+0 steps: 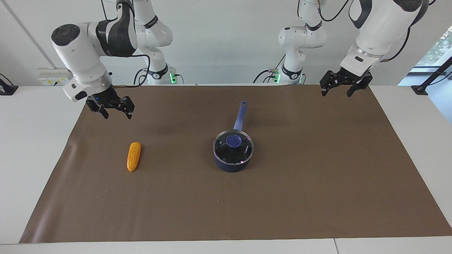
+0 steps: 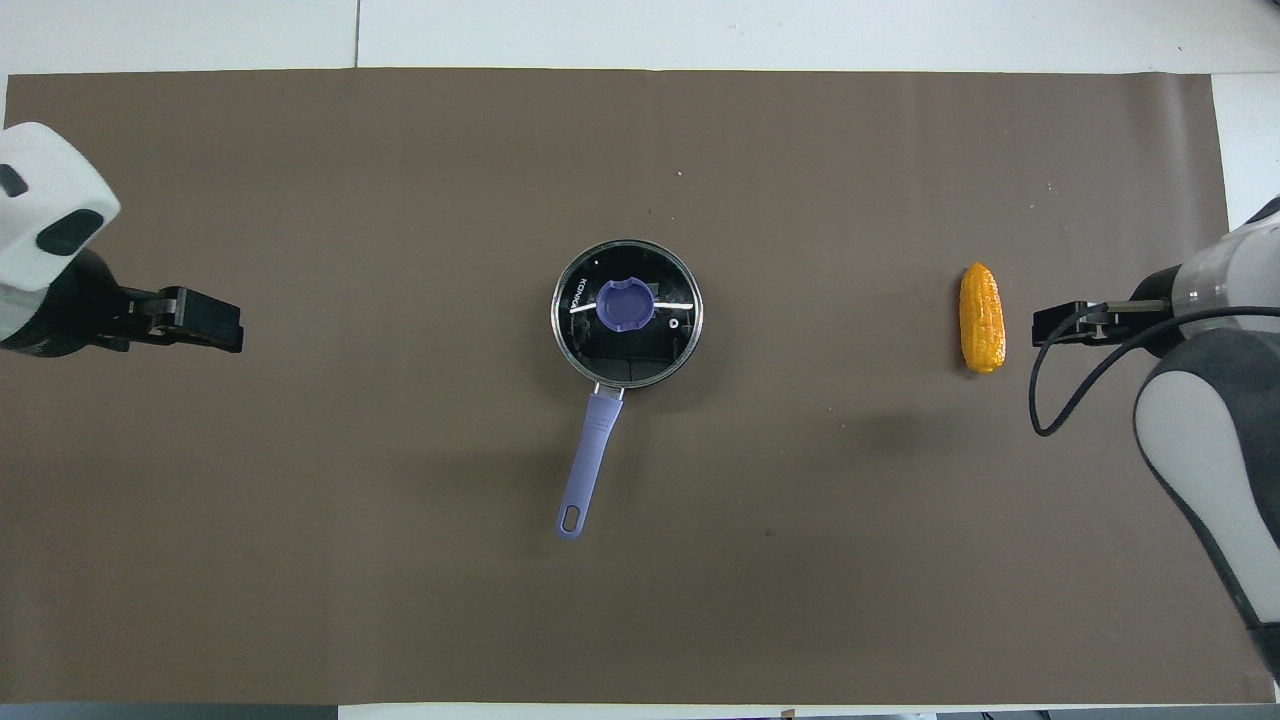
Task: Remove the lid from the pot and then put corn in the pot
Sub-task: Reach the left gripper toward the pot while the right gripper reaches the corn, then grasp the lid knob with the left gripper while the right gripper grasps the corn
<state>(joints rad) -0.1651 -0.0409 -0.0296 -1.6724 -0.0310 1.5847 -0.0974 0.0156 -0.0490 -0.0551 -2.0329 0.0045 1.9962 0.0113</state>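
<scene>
My left claw (image 1: pixel 342 87) and right claw (image 1: pixel 113 109) hung released. The lid (image 1: pixel 233 147) looked fragile, slippery glass; its knob (image 1: pixel 233 141) offered the hold.

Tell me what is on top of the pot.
The lid sits on the pot, closing it. Through the glass only dark interior shows; nothing visible inside. The corn lies apart on the mat.

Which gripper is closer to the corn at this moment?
Right. The right gripper hangs in the air just beside the corn. The left gripper is up over the left arm's end of the mat, past the pot.
</scene>
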